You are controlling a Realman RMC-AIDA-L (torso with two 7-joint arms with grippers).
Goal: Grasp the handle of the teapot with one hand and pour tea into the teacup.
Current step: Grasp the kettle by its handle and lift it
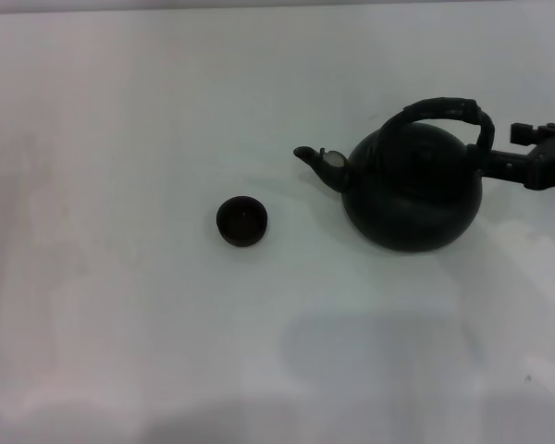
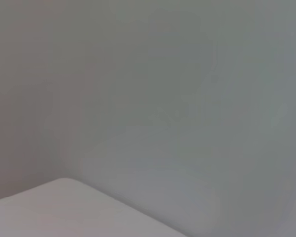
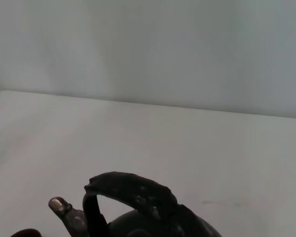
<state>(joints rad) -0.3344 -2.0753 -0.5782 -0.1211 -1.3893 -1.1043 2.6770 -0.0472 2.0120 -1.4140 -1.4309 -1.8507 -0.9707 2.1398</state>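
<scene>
The matte-black teapot [image 1: 413,196] stands on the white table at the right, its spout [image 1: 316,161] with a pale tip pointing left toward the teacup [image 1: 241,221]. The teacup is a tiny dark bowl standing apart from the pot, left of the spout. The ridged black handle [image 1: 444,110] arches over the pot's top. My right gripper [image 1: 501,150] comes in from the right edge, its two black fingers apart, level with the handle's rear end and just behind it. In the right wrist view the handle [image 3: 130,190] and spout tip [image 3: 58,203] show close below. The left gripper is out of view.
The white table [image 1: 120,305] stretches to the left and front of the cup and pot. The left wrist view shows only a table corner [image 2: 64,207] and a plain grey wall [image 2: 163,89].
</scene>
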